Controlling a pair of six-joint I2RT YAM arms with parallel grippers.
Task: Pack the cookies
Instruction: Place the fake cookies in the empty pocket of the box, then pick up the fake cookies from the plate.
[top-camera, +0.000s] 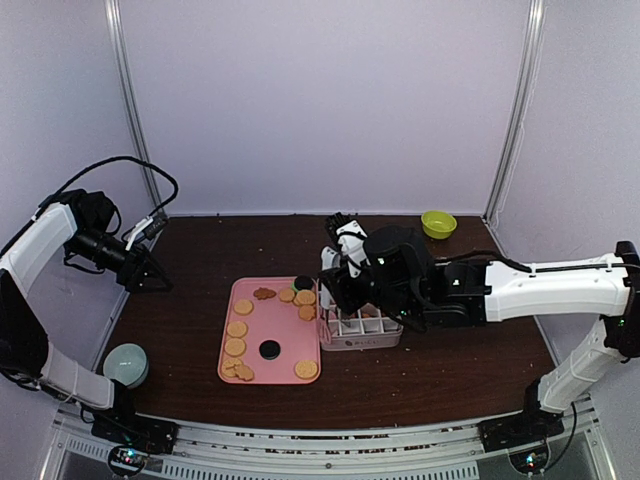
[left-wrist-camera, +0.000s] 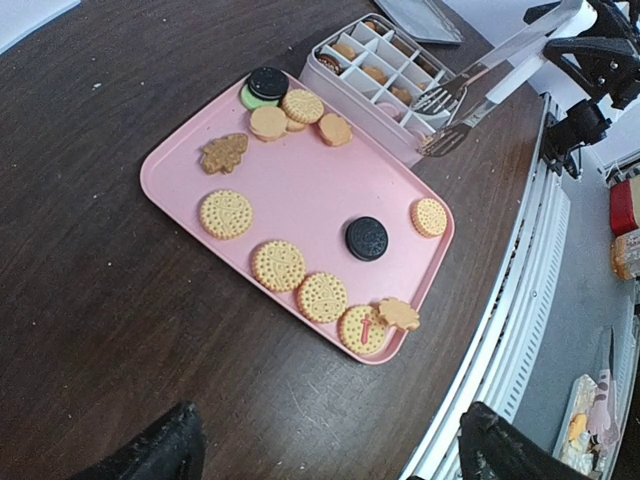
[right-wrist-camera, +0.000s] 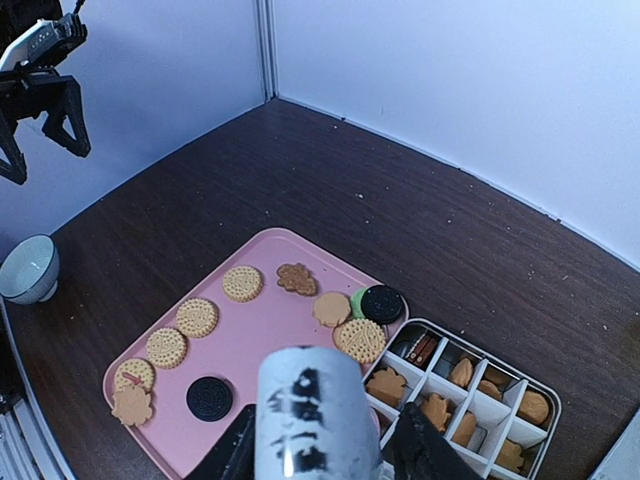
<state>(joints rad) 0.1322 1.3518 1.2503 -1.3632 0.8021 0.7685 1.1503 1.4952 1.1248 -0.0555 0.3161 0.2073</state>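
Note:
Cookies lie spread on a pink tray (top-camera: 272, 322) (left-wrist-camera: 310, 190) (right-wrist-camera: 275, 320): golden rounds (left-wrist-camera: 226, 213), a dark one (left-wrist-camera: 367, 238) and a cluster (left-wrist-camera: 285, 108) by the tray's far corner. More cookies fill a white compartment box (top-camera: 362, 330) (right-wrist-camera: 470, 400) beside the tray. My right gripper (top-camera: 345, 282) (right-wrist-camera: 320, 455) is shut on metal tongs (left-wrist-camera: 480, 85) (right-wrist-camera: 310, 410), whose tips hang over the box's near edge with nothing between them. My left gripper (top-camera: 150, 272) (left-wrist-camera: 330, 460) hovers open and empty far to the left of the tray.
A green bowl (top-camera: 438, 223) sits at the back right of the brown table. A pale grey bowl (top-camera: 126, 364) (right-wrist-camera: 28, 268) stands near the front left corner. The table's front edge with its metal rail (left-wrist-camera: 520, 330) runs close to the tray.

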